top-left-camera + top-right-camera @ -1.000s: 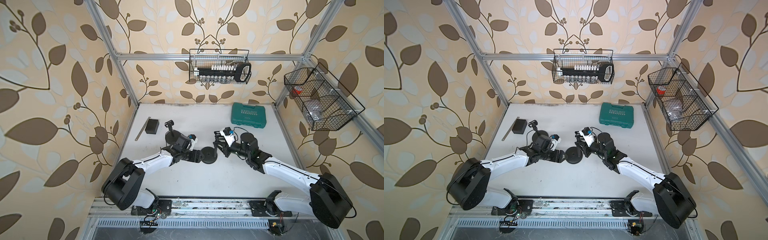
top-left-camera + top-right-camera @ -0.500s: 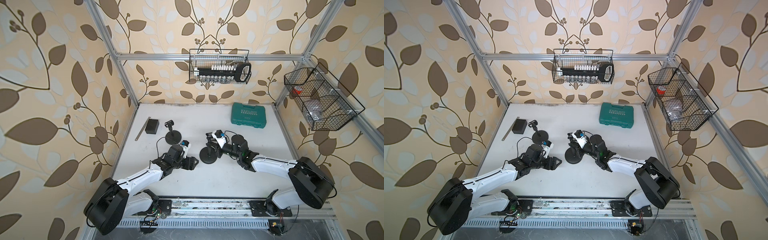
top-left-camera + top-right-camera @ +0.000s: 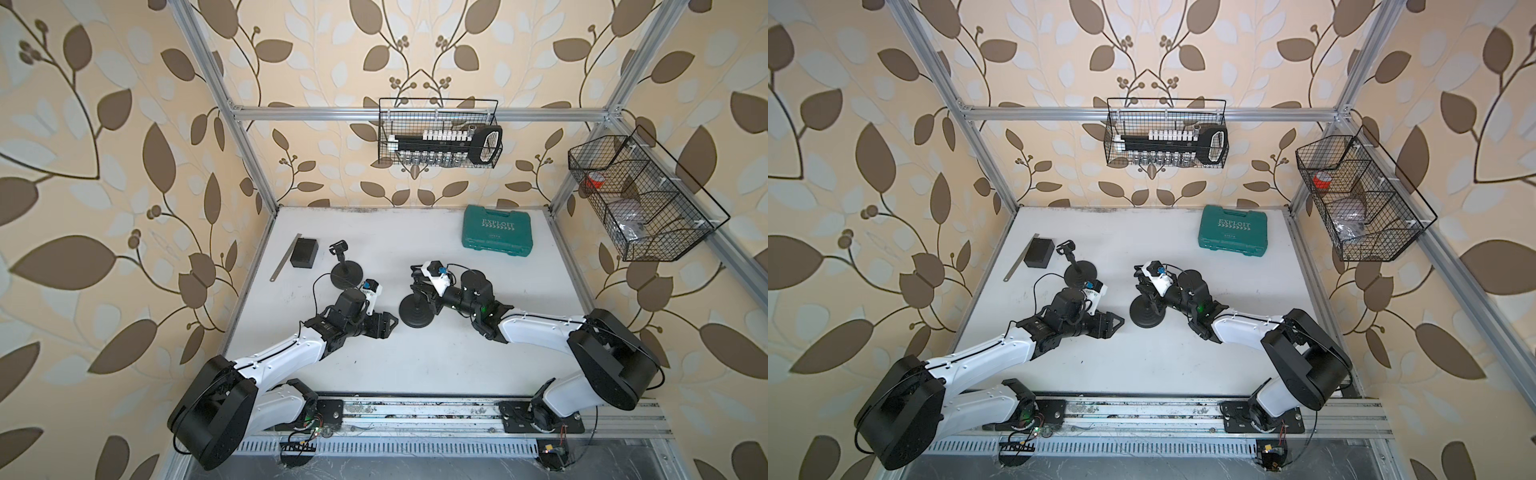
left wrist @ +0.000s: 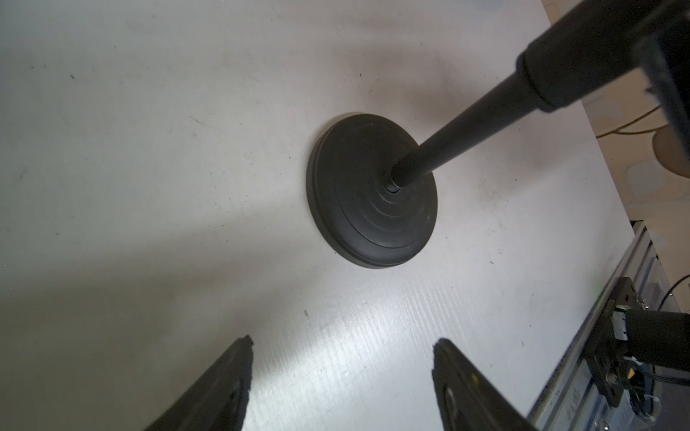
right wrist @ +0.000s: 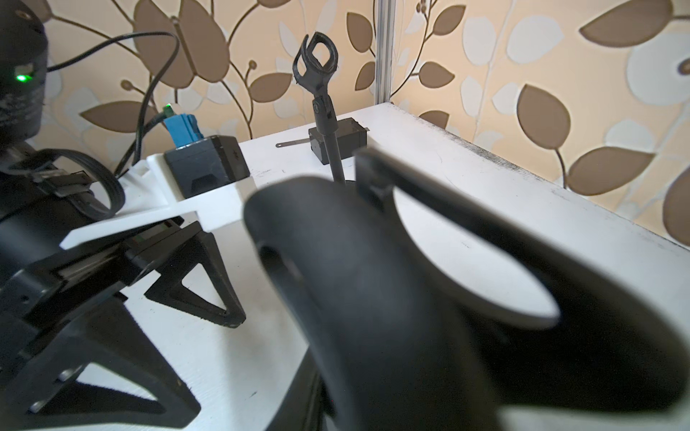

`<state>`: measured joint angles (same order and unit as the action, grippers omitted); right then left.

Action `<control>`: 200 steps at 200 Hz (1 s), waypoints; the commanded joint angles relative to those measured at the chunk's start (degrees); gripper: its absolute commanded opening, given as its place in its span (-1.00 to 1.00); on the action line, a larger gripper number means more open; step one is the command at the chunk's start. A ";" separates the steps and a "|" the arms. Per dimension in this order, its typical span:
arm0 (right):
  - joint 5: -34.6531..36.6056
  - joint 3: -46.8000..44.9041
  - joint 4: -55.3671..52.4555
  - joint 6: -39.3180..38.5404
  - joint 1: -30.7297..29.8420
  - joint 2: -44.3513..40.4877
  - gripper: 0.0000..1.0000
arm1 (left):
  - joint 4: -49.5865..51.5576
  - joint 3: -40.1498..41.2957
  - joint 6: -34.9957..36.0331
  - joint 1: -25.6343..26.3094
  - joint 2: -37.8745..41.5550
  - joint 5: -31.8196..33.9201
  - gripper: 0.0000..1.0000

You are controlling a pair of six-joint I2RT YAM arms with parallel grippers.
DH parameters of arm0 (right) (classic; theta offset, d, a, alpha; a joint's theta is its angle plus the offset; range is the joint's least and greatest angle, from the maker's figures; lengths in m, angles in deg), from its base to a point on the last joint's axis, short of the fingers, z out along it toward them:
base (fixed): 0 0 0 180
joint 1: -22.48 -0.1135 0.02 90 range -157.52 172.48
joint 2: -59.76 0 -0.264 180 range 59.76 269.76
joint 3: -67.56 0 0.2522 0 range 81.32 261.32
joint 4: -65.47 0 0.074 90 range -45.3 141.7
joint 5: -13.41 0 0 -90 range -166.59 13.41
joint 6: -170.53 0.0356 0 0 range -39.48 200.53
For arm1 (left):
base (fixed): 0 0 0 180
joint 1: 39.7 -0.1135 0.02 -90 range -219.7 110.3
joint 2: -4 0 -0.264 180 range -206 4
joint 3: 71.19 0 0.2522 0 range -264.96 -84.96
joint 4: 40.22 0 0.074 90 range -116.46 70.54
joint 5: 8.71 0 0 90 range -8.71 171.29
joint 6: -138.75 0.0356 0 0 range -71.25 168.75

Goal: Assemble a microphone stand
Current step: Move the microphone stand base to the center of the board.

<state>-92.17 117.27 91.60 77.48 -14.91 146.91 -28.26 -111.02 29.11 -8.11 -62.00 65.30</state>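
Note:
A black microphone stand stands mid-table: round base with a thin pole rising from its centre. My right gripper is above the base, shut on the microphone clip at the pole's top; its fingers are hidden behind the clip in the right wrist view. My left gripper hovers low over the table just left of the base, open and holding nothing, a short gap away from it.
A second stand, complete with base and clip, stands behind the left arm. A black box and a metal ruler lie back left, a teal case back right. Wire baskets hang on the walls.
My left gripper has drawn back from the base's edge toward the front, still open. The right arm shifted left while keeping its grip on the stand's top; the base stayed put.

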 commanded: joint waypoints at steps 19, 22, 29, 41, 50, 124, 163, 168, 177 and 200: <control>0.73 -1.84 3.77 -0.82 -0.31 0.65 -0.98 | -3.44 0.05 1.50 1.02 -0.36 0.48 0.53; 0.72 -2.17 3.99 -0.89 -0.27 0.58 -0.98 | -3.80 0.17 1.60 1.13 -0.44 0.37 0.53; 0.80 -3.04 4.57 -1.00 -0.39 0.40 -0.98 | -4.80 0.15 1.77 1.62 -0.54 0.49 0.52; 1.33 -4.71 6.00 -1.39 -0.66 0.21 -0.97 | -7.28 0.36 2.49 2.84 -0.75 0.90 0.52; 1.96 -5.77 6.75 -1.35 -0.80 0.30 -0.96 | -8.89 0.27 3.42 4.27 -1.09 1.98 0.52; 5.24 -5.15 3.11 2.08 -0.98 1.36 -0.97 | -16.98 -5.08 9.83 9.63 -10.89 8.79 0.41; 4.60 -3.32 -0.86 5.11 0.12 0.91 -0.96 | -24.50 -5.11 14.34 9.63 -16.14 8.97 0.21; 4.00 -3.34 -0.88 5.73 0.48 0.87 -0.96 | -25.45 -5.05 14.71 9.63 -16.18 9.40 0.20; 2.99 -3.42 -1.00 6.73 0.98 0.82 -0.95 | -27.03 -4.88 15.78 9.57 -17.76 10.07 0.19; 0.33 -2.26 -4.16 8.95 2.51 0.87 -0.92 | -30.92 -4.85 19.93 9.54 -19.78 9.64 0.16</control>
<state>-89.96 114.19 96.22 83.12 -13.84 147.05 -51.34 -114.69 42.97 1.51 -80.19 74.11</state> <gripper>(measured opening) 0.237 0.589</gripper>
